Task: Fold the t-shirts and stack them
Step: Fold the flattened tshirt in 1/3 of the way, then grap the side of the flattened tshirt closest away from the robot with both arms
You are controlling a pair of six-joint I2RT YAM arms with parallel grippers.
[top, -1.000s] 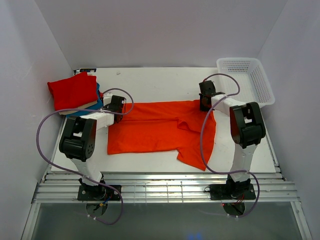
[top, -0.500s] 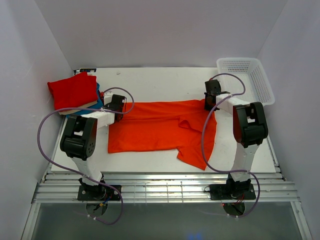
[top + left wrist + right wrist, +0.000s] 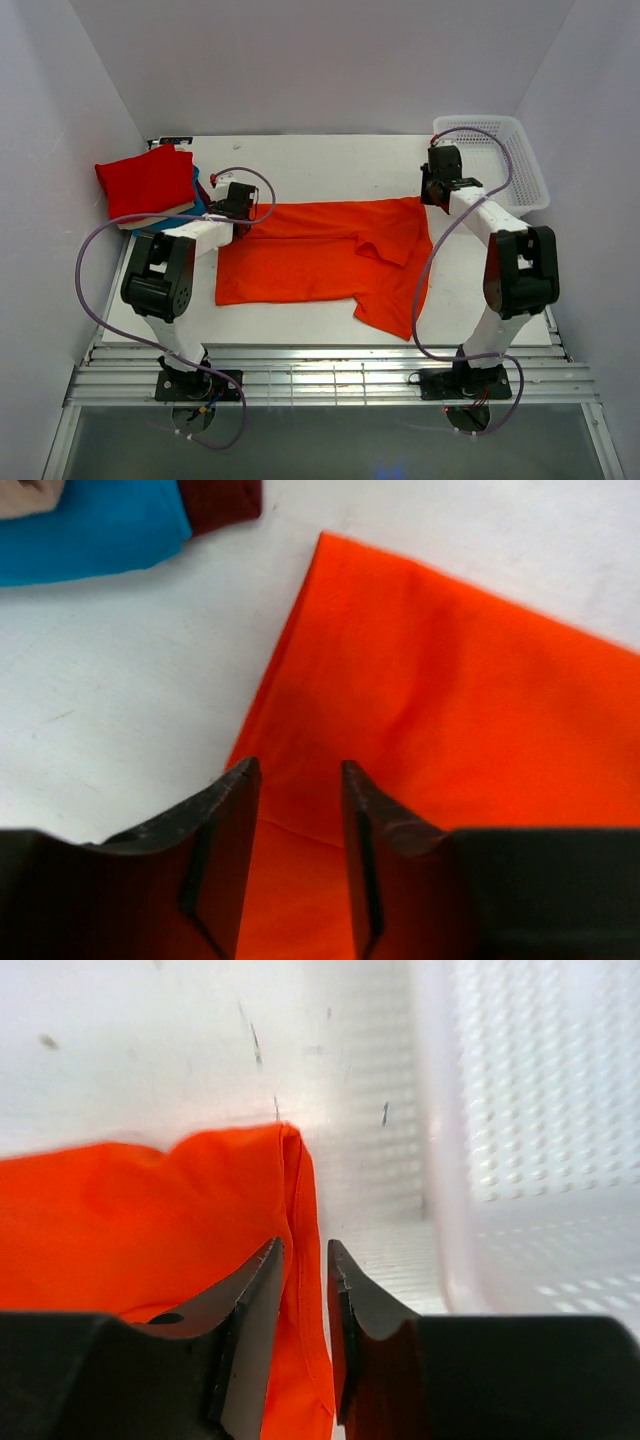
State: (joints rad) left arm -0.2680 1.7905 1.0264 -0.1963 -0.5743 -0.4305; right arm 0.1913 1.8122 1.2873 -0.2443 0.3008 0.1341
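A bright orange t-shirt lies flat across the table's middle, folded lengthwise, one sleeve trailing at the front right. My left gripper hovers over its far left corner, open, with orange cloth showing beneath the gap. My right gripper is at the far right corner, open a little; the shirt's hem runs under the gap. At the back left sits a stack of folded t-shirts: red on top, cream and teal-blue below. The teal one shows in the left wrist view.
A white mesh basket stands at the back right, right beside my right gripper, its wall filling the right wrist view's right side. White walls enclose the table on the left, back and right.
Both grippers have gone from shut to open. The right arm swung right and back toward the basket, drawing the shirt's far right corner out. The left gripper shifted slightly right.
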